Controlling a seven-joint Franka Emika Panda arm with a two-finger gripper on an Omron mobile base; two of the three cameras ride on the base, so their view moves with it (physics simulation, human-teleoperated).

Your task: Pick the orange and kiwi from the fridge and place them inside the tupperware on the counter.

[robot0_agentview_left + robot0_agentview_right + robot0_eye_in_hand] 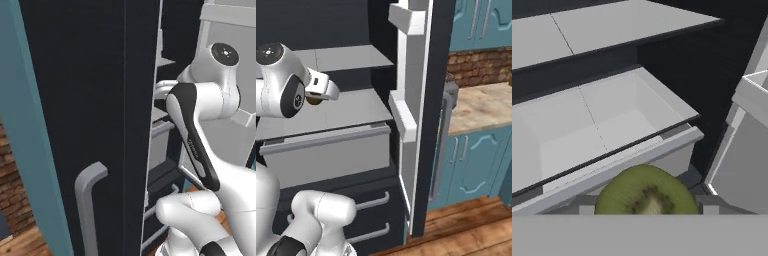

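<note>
**Kiwi held inside the open fridge**

In the left base view, the dark fridge (90, 100) side filled most of the frame, its grey handle (87, 205) low on the panel. The white arm (200, 130) reached past the fridge's edge toward the grey shelves (159, 117) inside.

In the right base view, the arm's hand sat in front of the fridge interior, just above a grey shelf (351, 112), with the kiwi (314, 100) showing as a small olive-brown shape under the gripper (318, 95). A drawer (331, 150) stood below that shelf. The white door (411, 120) stood open, and beyond it lay the tan counter (481, 107) over teal cabinets (476, 165).

In the hand view, the kiwi (646, 192) sat between the fingers, gripped on both sides, its green cut face toward the camera. Behind it an empty grey drawer (602, 125) stood open under a shelf (612, 27).
</note>
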